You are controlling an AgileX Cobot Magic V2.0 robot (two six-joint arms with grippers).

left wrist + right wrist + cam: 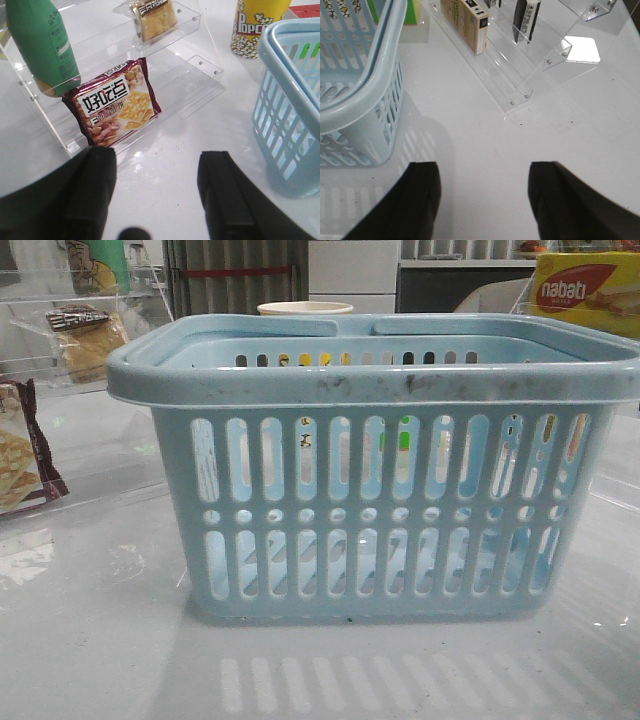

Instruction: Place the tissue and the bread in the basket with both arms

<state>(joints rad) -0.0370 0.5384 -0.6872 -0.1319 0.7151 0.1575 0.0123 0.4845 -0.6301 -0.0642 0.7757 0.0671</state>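
The light blue basket (375, 490) fills the front view; it also shows in the left wrist view (292, 100) and the right wrist view (365, 85). The bread (156, 19), a clear packet of golden-brown slices, lies on the upper step of a clear shelf, and also shows in the front view (88, 340). The tissue (522, 17), a dark pack, stands on another clear shelf. My left gripper (159, 155) is open and empty over the table, short of the shelf. My right gripper (484, 167) is open and empty beside the basket. Neither gripper shows in the front view.
A maroon-edged snack packet (116, 102) stands on the left shelf's lower step, and a green bottle higher up. A popcorn cup (257, 25) stands behind the basket. A tan box (465, 17) stands on the right shelf (515, 90). A yellow Nabati box (590, 290) is at the far right.
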